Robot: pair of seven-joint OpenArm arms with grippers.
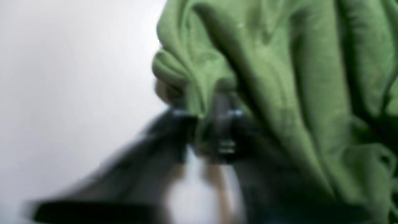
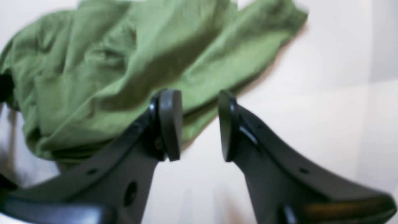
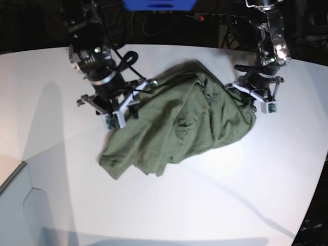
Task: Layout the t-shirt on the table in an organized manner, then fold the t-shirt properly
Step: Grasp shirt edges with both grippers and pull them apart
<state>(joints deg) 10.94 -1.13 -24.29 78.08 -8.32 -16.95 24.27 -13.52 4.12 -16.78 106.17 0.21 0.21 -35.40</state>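
T-shirt (image 3: 179, 123) lies bunched in a rumpled heap near the middle of the white bench (image 3: 205, 205), not yet spread flat. No sleeve or collar is readable in the folds.

Left gripper (image 1: 214, 115) sits at the shirt's edge on the side nearest its own arm, jaws clamped on a pinch of green cloth. The wrist view is blurry, but fabric gathers into tight pleats right at the jaws. That looks like a corner or hem hold, likely so the heap can be pulled outward and opened up.

Right gripper (image 2: 199, 124) is at the opposite edge of the shirt, jaws parted with nothing between them. Its pads (image 2: 170, 124) hover just beside the cloth margin, bare bench showing through the gap. Probably lined up to take a second hold for a two-sided stretch.

Laying-out stage is barely begun; folding is a long way off.
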